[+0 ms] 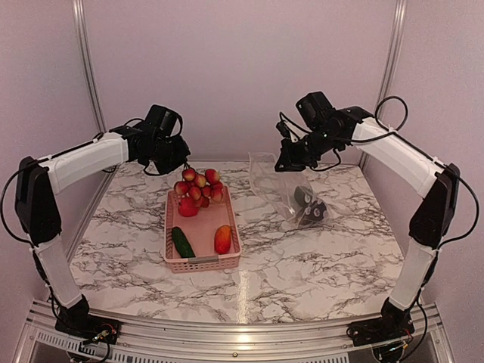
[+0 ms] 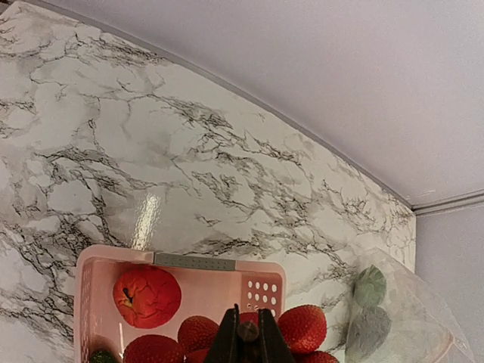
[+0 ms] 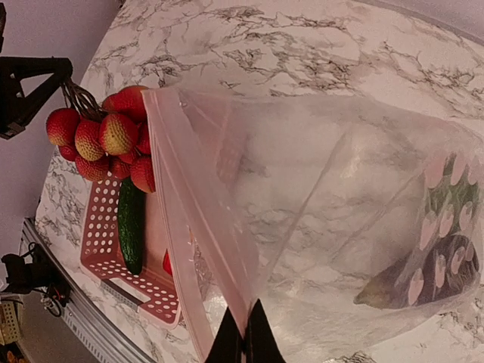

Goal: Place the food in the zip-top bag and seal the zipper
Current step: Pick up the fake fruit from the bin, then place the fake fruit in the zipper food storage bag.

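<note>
The left arm's fingers [image 1: 181, 162] are pinched shut on the thin stem of a cluster of red and tan balls [image 1: 198, 184], which hangs from them over the far end of the pink basket [image 1: 172, 255], left of centre in the overhead view. In the left wrist view the fingers [image 2: 246, 342] sit closed at the bottom edge with the balls bunched around them. Inside the basket lie a dark green cucumber [image 1: 182, 242] at the lower left and an orange-red fruit [image 1: 222, 239] at the lower right, with a red tomato [image 1: 187, 207] just below the cluster. The right arm's fingers [image 1: 286, 162] are clamped on the mouth edge of the zip-top bag [image 1: 278, 187], holding that edge up while the rest of the bag slopes down to the marble table [image 1: 325, 257], right of the basket. In the right wrist view the pale zipper [image 3: 178, 198] runs from upper left down to the closed fingers [image 3: 243, 342] at the bottom. Two dark pieces of toy produce [image 1: 311, 205], one green and one purple-black, lie at the bag's bottom end.
</note>
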Robot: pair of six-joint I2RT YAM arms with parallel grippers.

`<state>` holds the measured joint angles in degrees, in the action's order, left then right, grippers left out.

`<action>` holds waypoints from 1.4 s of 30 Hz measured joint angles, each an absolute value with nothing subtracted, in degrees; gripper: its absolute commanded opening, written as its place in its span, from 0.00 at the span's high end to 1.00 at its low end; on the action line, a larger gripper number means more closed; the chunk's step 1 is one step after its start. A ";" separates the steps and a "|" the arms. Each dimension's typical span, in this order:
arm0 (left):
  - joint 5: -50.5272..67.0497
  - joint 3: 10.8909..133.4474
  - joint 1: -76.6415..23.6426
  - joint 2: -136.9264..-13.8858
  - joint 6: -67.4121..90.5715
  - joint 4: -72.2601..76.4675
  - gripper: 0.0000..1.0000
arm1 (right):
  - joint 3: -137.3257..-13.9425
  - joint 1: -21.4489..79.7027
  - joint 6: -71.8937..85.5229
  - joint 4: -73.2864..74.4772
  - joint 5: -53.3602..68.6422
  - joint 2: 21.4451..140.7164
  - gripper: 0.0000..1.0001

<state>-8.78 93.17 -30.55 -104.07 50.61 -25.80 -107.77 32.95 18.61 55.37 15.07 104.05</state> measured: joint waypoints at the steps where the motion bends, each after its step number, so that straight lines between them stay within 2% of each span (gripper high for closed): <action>1: -8.60 93.65 -30.61 -103.28 50.41 -25.50 1.00 | -108.44 32.95 18.61 55.57 15.09 104.14 1.00; 16: -3.84 95.72 -32.40 -92.33 49.98 -11.49 1.00 | -122.37 33.71 19.53 59.70 16.95 112.53 1.00; 29: 4.16 93.56 -35.03 -90.83 53.84 5.56 1.00 | -124.27 33.89 22.15 60.03 21.67 113.38 1.00; 42: 6.94 86.91 -36.88 -91.37 57.43 11.07 1.00 | -123.57 33.71 25.96 56.97 24.71 113.10 1.00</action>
<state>6.94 86.91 -36.88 -91.37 57.43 11.07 -123.57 33.71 25.96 56.97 24.71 113.10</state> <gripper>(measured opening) 0.081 0.004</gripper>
